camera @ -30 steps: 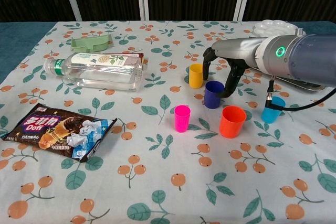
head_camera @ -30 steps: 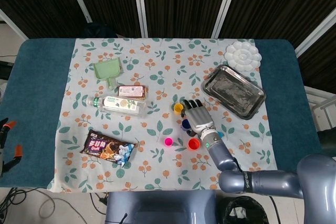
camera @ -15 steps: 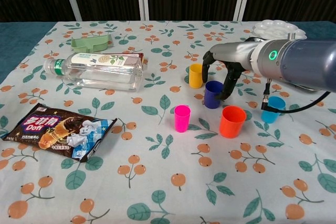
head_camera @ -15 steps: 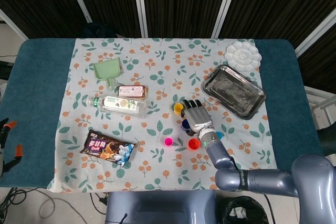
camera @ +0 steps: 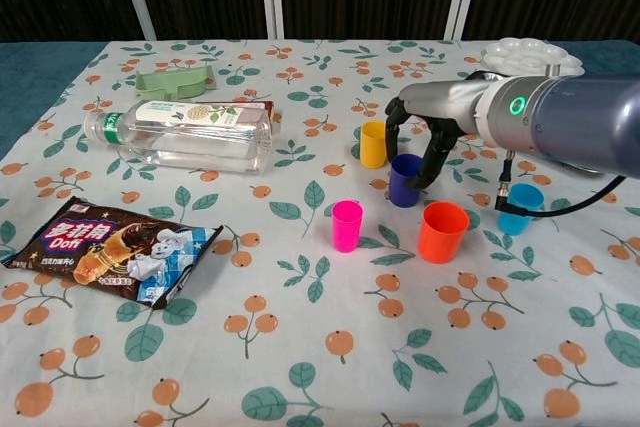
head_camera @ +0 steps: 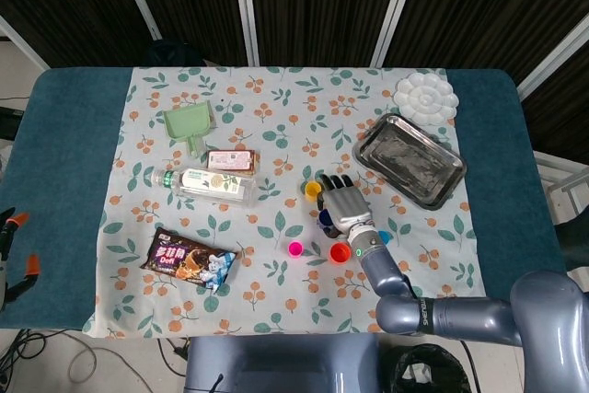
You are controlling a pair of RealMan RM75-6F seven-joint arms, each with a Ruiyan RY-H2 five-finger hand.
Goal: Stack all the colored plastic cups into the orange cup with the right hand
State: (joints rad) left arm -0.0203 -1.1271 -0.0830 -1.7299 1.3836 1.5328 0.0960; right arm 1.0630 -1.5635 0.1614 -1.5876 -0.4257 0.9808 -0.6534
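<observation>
orange cup: stands upright and open on the floral cloth (camera: 300, 367), at (camera: 442, 231) in the chest view and (head_camera: 340, 252) from the head camera, nothing inside it
dark blue cup: upright at (camera: 406, 179), just behind the orange cup and apart from it; its rim lies under the right hand's fingers
right hand: at (camera: 420, 137) and (head_camera: 344, 202), arched palm-down over the dark blue cup with fingers (camera: 432, 160) curved down around its sides; whether they actually press on the cup I cannot tell, and the cup rests on the cloth
yellow cup: upright at (camera: 373, 143), just beyond the dark blue cup, near the hand's thumb side
pink cup: upright at (camera: 347, 225), left of the orange cup, standing free
light blue cup: upright at (camera: 519, 209), right of the orange cup, partly behind the forearm and a black cable
left hand: only the head camera shows it, at the far left edge
water bottle: lying on its side at (camera: 185, 136), far left of the cups
snack packet: dark wrapper flat at (camera: 108, 250), near the front left
green scoop: at (camera: 172, 80), behind the bottle
metal tray: at (head_camera: 409, 159), beyond the hand to the right
white palette: at (head_camera: 426, 98), just behind the tray
</observation>
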